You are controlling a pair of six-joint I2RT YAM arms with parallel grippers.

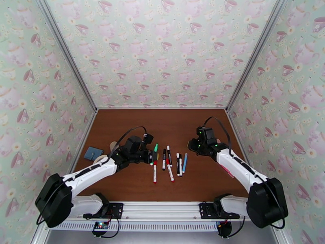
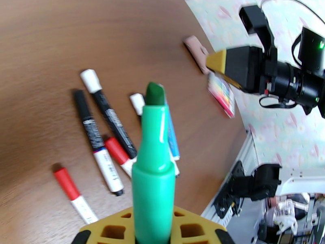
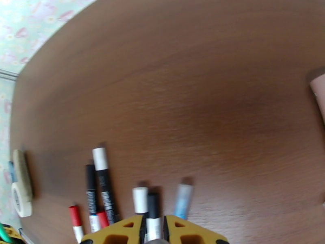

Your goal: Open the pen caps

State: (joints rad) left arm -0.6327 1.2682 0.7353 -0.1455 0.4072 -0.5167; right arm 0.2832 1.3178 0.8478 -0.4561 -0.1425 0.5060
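Left hand (image 2: 152, 230) is clamped on the green pen (image 2: 153, 159), raised above the desk (image 1: 162, 127). Its tip is bare, so that cap appears off. Right hand (image 2: 217, 62) is closed, contents not discernible. Seven other pens (image 1: 169, 155) lie on the desk, apparently capped and outstanding.

We see bright, even light, soft shadows under the slim plastic marker pens (image 3: 106, 188), and blur across the right wrist view
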